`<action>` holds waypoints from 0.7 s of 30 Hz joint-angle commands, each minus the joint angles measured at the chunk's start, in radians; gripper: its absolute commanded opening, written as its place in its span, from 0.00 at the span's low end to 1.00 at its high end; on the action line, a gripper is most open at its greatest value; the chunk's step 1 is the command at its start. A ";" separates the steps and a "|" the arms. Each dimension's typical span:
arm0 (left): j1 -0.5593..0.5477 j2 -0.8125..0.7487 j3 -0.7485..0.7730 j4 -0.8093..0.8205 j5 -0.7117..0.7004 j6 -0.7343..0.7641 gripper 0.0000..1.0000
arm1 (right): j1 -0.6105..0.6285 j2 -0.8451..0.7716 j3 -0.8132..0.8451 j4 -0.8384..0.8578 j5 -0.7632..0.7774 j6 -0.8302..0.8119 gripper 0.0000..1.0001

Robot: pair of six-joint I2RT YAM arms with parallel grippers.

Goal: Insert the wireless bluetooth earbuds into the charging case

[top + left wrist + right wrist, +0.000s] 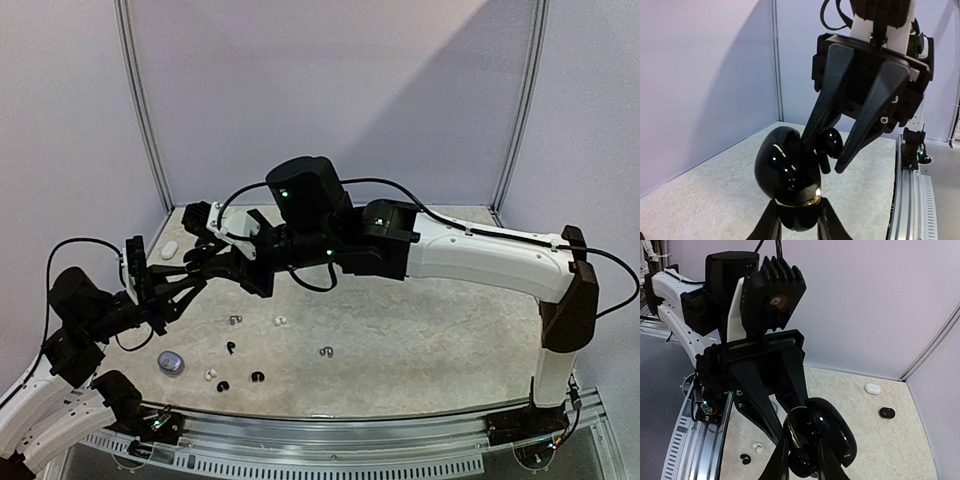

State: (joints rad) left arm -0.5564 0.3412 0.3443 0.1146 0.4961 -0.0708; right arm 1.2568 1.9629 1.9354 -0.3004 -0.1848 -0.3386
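Clamped case point(787, 170) in left gripper point(799, 220); pinched earbud point(829, 141) in right gripper point(824, 156) at case mouth. Risked skewed entry, earbud popping free.

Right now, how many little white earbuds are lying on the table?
4. Two tiny white earbuds lie left of centre; the other two white earbuds lie nearer the front, beside a small black earbud. The robot arms may hide more.

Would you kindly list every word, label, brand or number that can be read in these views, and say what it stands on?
None: no text can be read in any view.
Glossy black charging case: reflections only, no lettering.
Small black earbud: plain.
White arm link: no legible mark.
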 commanded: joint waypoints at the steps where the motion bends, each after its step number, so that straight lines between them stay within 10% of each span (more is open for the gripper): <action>1: -0.005 -0.003 0.013 0.010 0.088 0.066 0.00 | 0.000 0.037 0.052 -0.041 0.051 0.005 0.00; 13: -0.007 -0.012 0.015 -0.029 0.128 0.201 0.00 | -0.018 0.072 0.087 -0.079 0.034 0.049 0.00; 21: -0.007 -0.003 -0.002 -0.011 0.052 -0.001 0.00 | -0.024 0.081 0.127 -0.096 0.043 0.070 0.00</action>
State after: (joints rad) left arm -0.5560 0.3386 0.3443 0.0635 0.5545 0.0563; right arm 1.2518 2.0171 2.0247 -0.3557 -0.1772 -0.2924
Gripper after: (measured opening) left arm 0.211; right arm 0.173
